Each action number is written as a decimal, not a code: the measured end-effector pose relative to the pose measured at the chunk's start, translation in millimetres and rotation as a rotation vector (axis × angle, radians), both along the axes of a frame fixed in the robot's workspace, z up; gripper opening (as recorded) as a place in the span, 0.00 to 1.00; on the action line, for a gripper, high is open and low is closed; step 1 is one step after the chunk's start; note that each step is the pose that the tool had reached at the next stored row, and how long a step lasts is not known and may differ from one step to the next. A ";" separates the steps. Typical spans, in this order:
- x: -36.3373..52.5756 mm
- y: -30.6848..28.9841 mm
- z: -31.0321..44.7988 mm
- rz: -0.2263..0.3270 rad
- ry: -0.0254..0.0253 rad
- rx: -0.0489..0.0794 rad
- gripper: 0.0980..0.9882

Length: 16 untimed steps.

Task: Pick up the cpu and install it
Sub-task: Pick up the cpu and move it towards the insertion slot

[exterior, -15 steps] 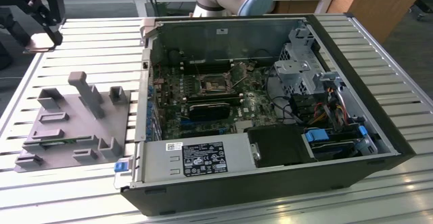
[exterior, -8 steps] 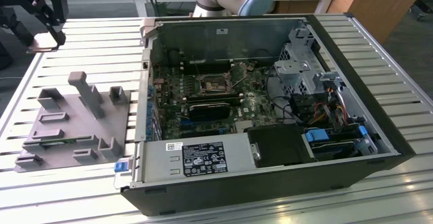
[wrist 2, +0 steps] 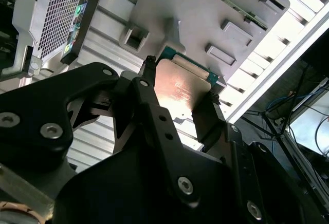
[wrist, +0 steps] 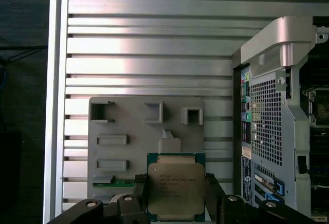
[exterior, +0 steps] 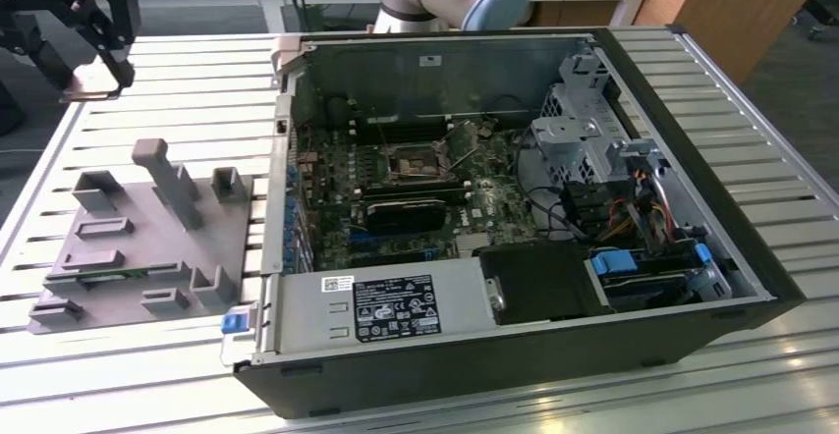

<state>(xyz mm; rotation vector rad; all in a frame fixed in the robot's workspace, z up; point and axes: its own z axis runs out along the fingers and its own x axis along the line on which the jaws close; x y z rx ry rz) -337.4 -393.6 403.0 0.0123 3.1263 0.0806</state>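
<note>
In both wrist views the cpu (wrist: 175,189) (wrist 2: 180,86), a flat square chip with a shiny metal top and green edge, sits between my two black fingers (wrist: 213,193). My gripper (wrist: 176,196) (wrist 2: 177,96) is shut on its two opposite sides. It hangs above the grey plastic fixture tray (wrist: 139,126) (wrist 2: 205,13). In the exterior view my gripper (exterior: 98,79) is high over the table's far corner at that view's left, with a thin tan plate (exterior: 89,87) at its tips. The motherboard's square socket (exterior: 413,162) lies uncovered inside the open computer case (exterior: 682,159).
The grey fixture tray (exterior: 144,228) with upright posts stands at the exterior view's left of the case. A black heatsink block (exterior: 413,211) sits on the motherboard below the socket. Cables and drive bays (exterior: 630,208) crowd the case's right side. The slatted metal table (exterior: 184,71) surrounds everything.
</note>
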 end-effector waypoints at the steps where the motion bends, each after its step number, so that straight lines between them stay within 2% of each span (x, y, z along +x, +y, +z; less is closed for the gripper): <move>1: 0.8 0.0 0.0 0.000 0.0000 0.000 0.49; 16: 24.2 0.1 -0.6 0.000 0.0000 0.000 0.49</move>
